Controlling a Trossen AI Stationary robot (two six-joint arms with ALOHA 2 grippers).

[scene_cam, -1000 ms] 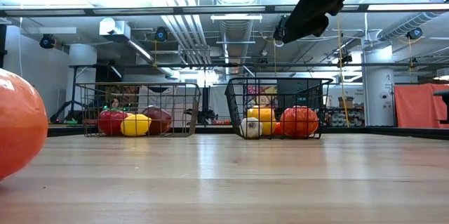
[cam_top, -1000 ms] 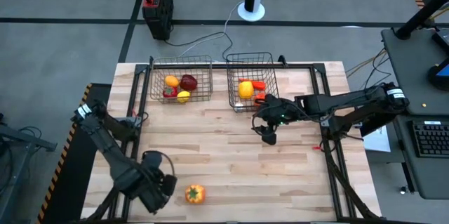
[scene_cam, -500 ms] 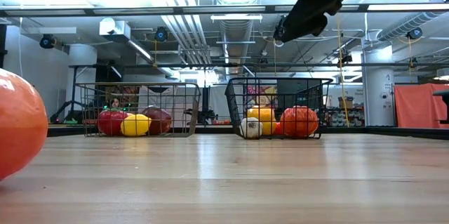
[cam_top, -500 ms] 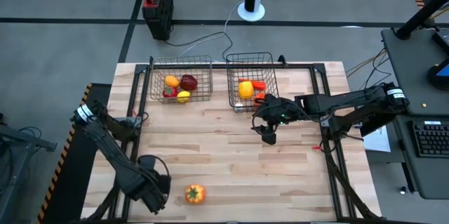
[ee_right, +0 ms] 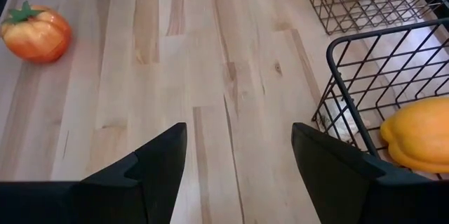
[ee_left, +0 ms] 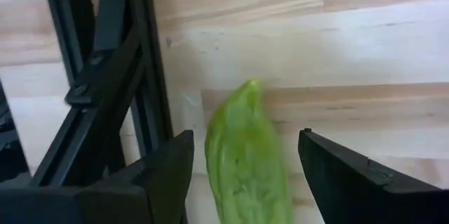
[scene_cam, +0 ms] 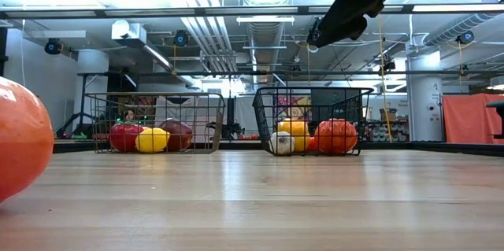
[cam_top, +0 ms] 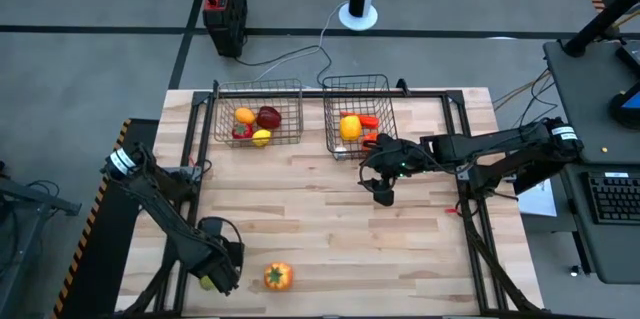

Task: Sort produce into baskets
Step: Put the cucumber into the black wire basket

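While the left tool [ee_left: 242, 182] hangs low over the near left corner of the counter [cam_top: 330, 219], its fingers stand apart with the green cucumber [ee_left: 247, 157] lying lengthwise between them, touched by neither. The piece looks like a light, hard plastic toy with a smooth, tapering skin, so it would likely slip if pinched near the pointed tip; the thick middle, taken across its width, seems the safest hold. Just beside this tool, toward the counter's middle, sits the orange pumpkin-like piece [cam_top: 278, 276], round and ribbed, probably just as light and best gripped across its widest part.

Far from the left tool, at the counter's back edge, stand the two wire baskets. The left basket [cam_top: 258, 91] holds four pieces: a dark red apple [cam_top: 269, 117], an orange [cam_top: 245, 115], a red tomato [cam_top: 241, 131] and a lemon [cam_top: 261, 138]. The right basket [cam_top: 356, 86], right next to the right tool [cam_top: 383, 195], holds a yellow pepper [cam_top: 350, 127], orange-red pieces beside it, and, as the low view shows, white garlic [scene_cam: 281, 143].

The right tool hovers above the counter just in front of that basket, fingers apart and empty.
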